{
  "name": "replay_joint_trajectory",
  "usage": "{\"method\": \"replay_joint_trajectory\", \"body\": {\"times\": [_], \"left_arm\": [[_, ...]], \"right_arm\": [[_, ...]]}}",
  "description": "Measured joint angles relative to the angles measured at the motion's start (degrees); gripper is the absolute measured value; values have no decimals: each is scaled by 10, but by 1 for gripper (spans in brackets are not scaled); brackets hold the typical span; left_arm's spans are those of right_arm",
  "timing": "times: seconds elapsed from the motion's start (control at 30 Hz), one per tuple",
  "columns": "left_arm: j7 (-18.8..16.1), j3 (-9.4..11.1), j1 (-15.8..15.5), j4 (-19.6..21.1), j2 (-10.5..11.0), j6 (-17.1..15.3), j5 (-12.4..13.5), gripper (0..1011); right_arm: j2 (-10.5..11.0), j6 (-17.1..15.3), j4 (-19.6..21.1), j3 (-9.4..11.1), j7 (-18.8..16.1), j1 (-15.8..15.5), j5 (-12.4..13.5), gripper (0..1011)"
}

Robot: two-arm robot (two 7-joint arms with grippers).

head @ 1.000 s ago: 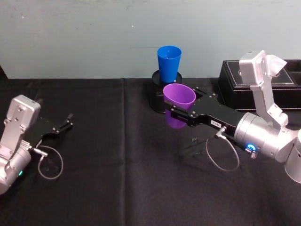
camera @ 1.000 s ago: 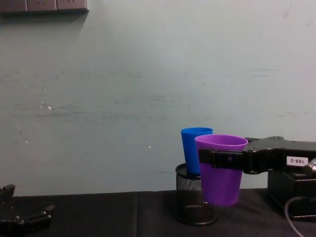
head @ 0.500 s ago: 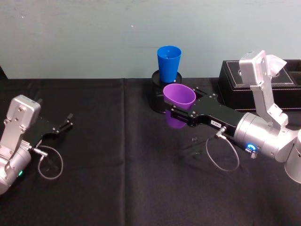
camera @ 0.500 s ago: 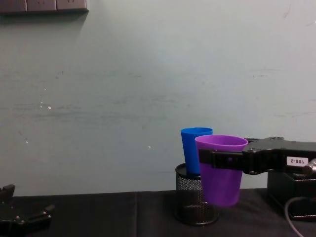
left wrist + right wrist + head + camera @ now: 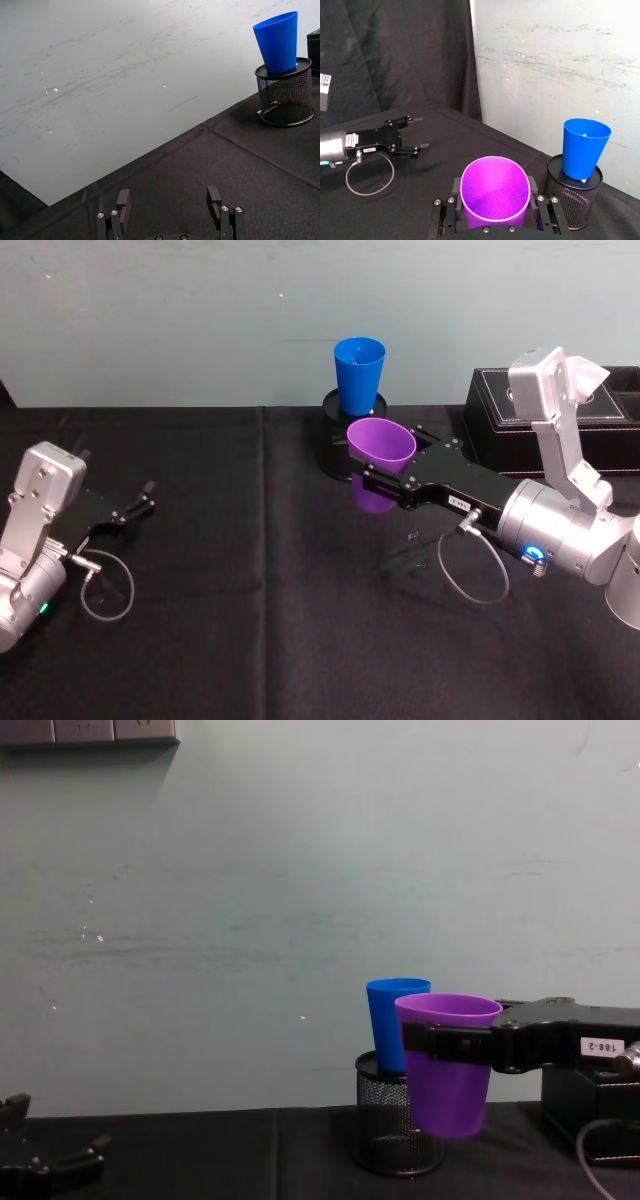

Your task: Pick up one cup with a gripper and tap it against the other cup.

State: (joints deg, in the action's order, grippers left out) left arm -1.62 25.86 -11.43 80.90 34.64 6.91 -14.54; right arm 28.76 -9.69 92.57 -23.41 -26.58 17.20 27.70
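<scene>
Off to the left of the working fingers, nearest you: left gripper (image 5: 135, 508), fingers apart and empty, parked low over the black cloth (image 5: 250, 620).
Between the right fingers: purple cup (image 5: 380, 445), upright and, as far as you can judge, clear of the cloth.
Right gripper (image 5: 375, 480): clamped on the purple cup, one finger on each outer side of it just under the rim.
Grip: likely sound, since the cup widens upward and should wedge rather than drop through.
Handling: expect light, thin, smooth plastic; squeeze hard and the wall may flex or twist in the fingers.
Just past the fingertips: blue cup (image 5: 359, 370), upright, apart from the purple one.
Under the blue cup: mesh pot (image 5: 572, 200) carrying its base.
Risk: the blue cup looks loosely seated, so tap it gently.
</scene>
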Motion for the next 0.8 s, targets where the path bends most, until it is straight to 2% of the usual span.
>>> {"method": "replay_joint_trajectory", "body": {"times": [0.8], "left_arm": [[0, 0, 0, 0, 0, 0, 0, 1000]], "right_arm": [[0, 0, 0, 0, 0, 0, 0, 726]]}}
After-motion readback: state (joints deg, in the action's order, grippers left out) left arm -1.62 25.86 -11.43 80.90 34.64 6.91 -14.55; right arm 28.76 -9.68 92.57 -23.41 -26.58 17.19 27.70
